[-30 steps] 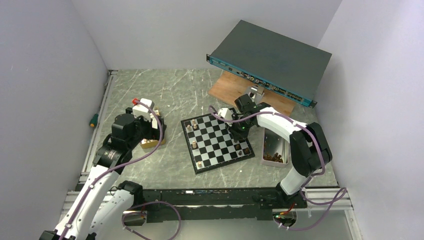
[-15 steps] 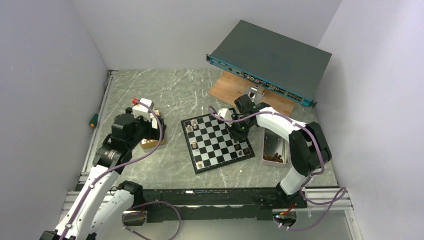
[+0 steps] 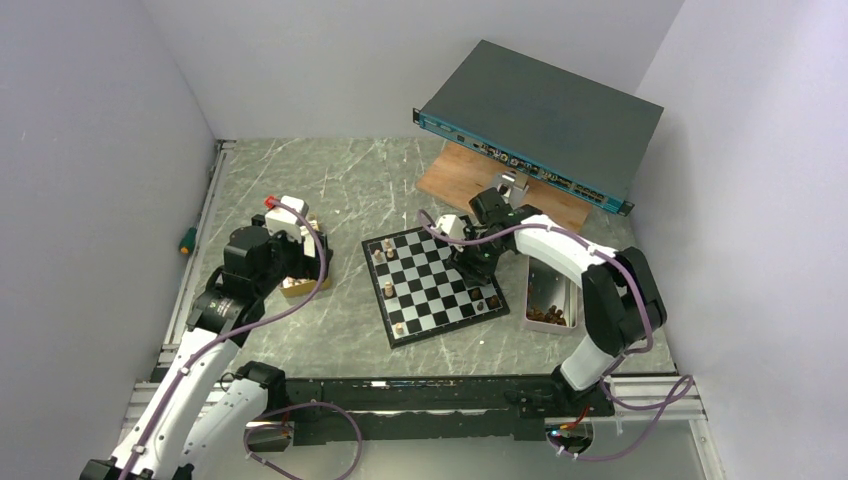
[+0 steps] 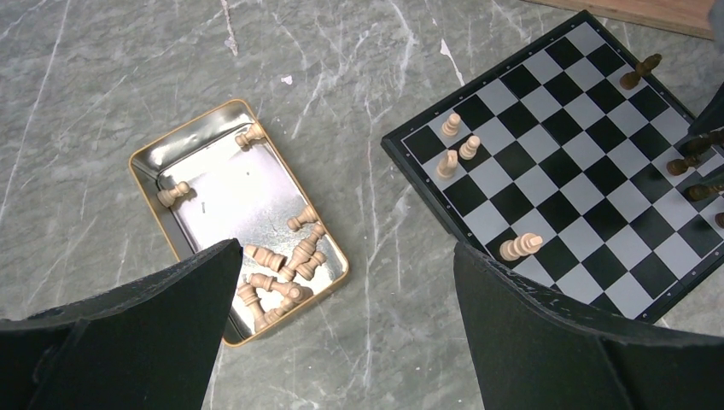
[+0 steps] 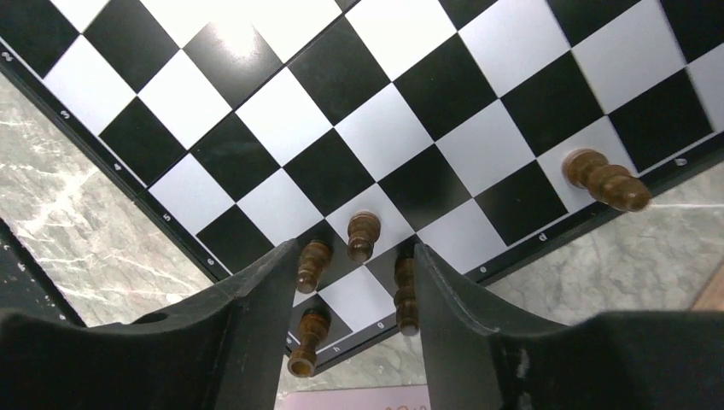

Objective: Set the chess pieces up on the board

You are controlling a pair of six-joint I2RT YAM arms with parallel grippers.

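Change: the right end effector (image 5: 350,299) had its jaws pressed together a second ago. They now stand apart, with nothing clamped.
Under it: four dark pieces (image 5: 363,235) sit between and just ahead of its fingers, on the border squares of the board (image 5: 282,120). They appear upright, and one stands just beside the right-hand finger.
Meaning: probably a dark piece has just been let go into that cluster. This placement looks finished, and a fresh piece is the next thing to fetch.
Left end effector (image 4: 341,325): jaws spread wide, holding nothing, hovering above the surface.
Below and to its left: a gold-rimmed tin (image 4: 162,154) with loose light pieces (image 4: 282,265) lying in it.
Ahead and to its right: the board's near corner, with four light figures (image 4: 459,147) standing.
Progress: most squares are bare, so the set-up looks far from done.
Around: an upright dark piece (image 5: 606,181) stands at the board's rim, well off to the right end effector's side. A white tray (image 3: 560,285) beside that arm holds more dark ones.
In the way: the tight cluster leaves little room beside the fingers, so lifting off carelessly could knock a neighbour over.
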